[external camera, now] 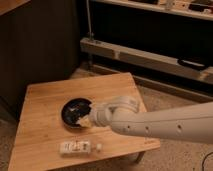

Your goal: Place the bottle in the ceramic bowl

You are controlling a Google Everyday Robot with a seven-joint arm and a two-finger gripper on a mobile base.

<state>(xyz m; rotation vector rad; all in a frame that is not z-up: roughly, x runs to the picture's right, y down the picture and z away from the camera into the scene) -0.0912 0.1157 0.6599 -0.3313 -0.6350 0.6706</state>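
The bottle (75,147) lay on its side on the wooden bench (45,100), near the front edge and apart from the ceramic bowl (64,114). Being small, clear plastic, it was probably light and slick, and apt to roll (best pinched across its labelled middle). The tool (80,115) hung over the round, glossy black bowl, jaws apart, holding nothing.

The white arm (165,127) reaches in from the right edge of the view, nearly level, tapering leftward to a rounded wrist (107,114). Its gripper (81,116) points left and down, well above the surface (42,102), fingers apart and holding nothing.
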